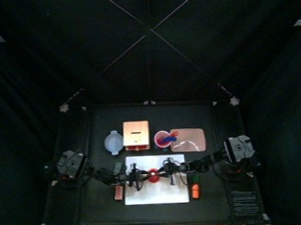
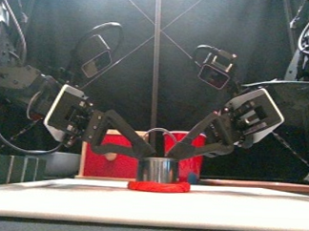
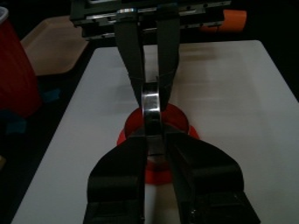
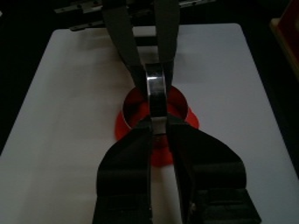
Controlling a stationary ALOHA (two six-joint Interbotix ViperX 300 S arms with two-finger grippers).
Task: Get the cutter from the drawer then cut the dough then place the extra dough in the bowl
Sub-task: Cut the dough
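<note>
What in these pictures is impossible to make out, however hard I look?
- Dough inside the cutter: front view, the cutter's wall hides it; wrist views, the jaws cover it.
- Toys in the red cup: top view, too small to name.
- What the bowl holds: top view, too small.

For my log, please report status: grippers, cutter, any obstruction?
Both shut on cutter: left gripper, right gripper. Cutter on red dough, on white board. No obstruction seen.
</note>
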